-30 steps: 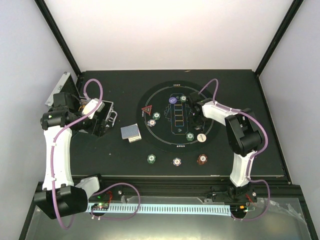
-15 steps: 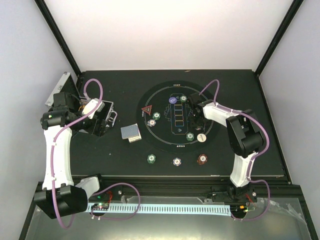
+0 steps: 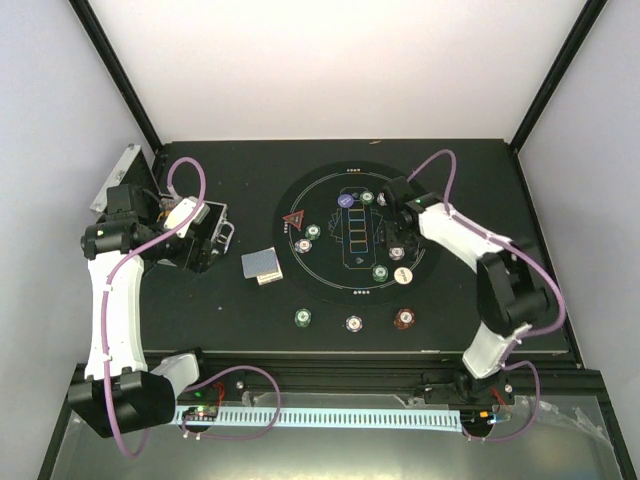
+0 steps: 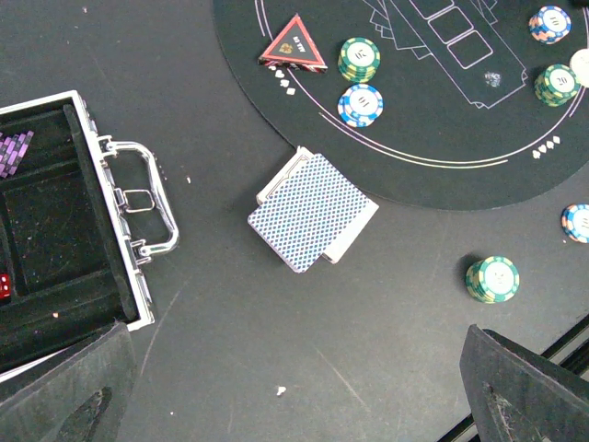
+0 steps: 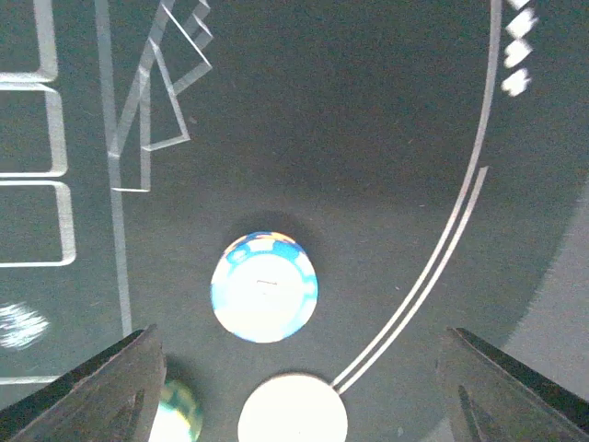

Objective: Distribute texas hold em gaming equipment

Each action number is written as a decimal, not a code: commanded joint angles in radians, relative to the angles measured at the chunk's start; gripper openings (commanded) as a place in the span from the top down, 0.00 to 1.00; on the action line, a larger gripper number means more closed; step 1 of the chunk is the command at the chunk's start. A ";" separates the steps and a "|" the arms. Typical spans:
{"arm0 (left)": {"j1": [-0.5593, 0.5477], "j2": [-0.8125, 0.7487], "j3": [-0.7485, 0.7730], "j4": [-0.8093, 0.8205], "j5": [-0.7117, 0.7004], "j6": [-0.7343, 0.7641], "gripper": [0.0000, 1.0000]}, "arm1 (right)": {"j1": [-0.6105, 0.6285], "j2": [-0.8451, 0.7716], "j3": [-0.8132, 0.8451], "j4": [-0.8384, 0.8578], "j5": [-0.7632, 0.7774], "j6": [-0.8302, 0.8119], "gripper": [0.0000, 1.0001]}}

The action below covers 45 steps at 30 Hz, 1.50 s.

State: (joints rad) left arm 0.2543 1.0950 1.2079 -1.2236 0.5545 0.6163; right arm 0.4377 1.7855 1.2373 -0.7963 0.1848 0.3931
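My right gripper hovers open over the right side of the round black mat. Below it a blue-and-white chip lies free on the mat, with a white button and a green chip beside it. My left gripper hangs open and empty beside the silver case. The deck of blue-backed cards lies just off the mat. A red triangle marker, a green chip stack and a blue-white chip sit on the mat's left side.
Three chip stacks stand in a row on the table in front of the mat. A purple button and a green chip lie at the mat's far side. The case's open lid stands at far left.
My right gripper has opened and let go of the blue-and-white chip, which now lies on the mat. The right arm's elbow has swung out to the right. The left arm is still.
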 commanded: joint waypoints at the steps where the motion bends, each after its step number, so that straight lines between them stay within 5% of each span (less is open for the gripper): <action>1: 0.007 -0.010 0.045 -0.002 0.027 0.008 0.01 | 0.067 -0.184 -0.055 -0.062 0.048 0.066 0.15; 15: 0.007 -0.005 0.045 -0.002 0.062 0.025 0.01 | 0.333 -0.552 -0.419 -0.129 -0.017 0.334 0.07; 27: 0.007 -0.002 0.054 -0.006 0.054 0.022 0.01 | 0.350 -0.516 -0.510 -0.065 -0.027 0.342 0.10; 45: 0.008 0.003 0.055 -0.004 0.044 0.020 0.01 | 0.349 -0.493 -0.549 -0.018 -0.049 0.340 0.33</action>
State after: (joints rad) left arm 0.2543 1.0950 1.2293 -1.2243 0.5877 0.6273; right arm 0.7803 1.2945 0.7036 -0.8371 0.1501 0.7204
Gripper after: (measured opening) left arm 0.989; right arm 0.673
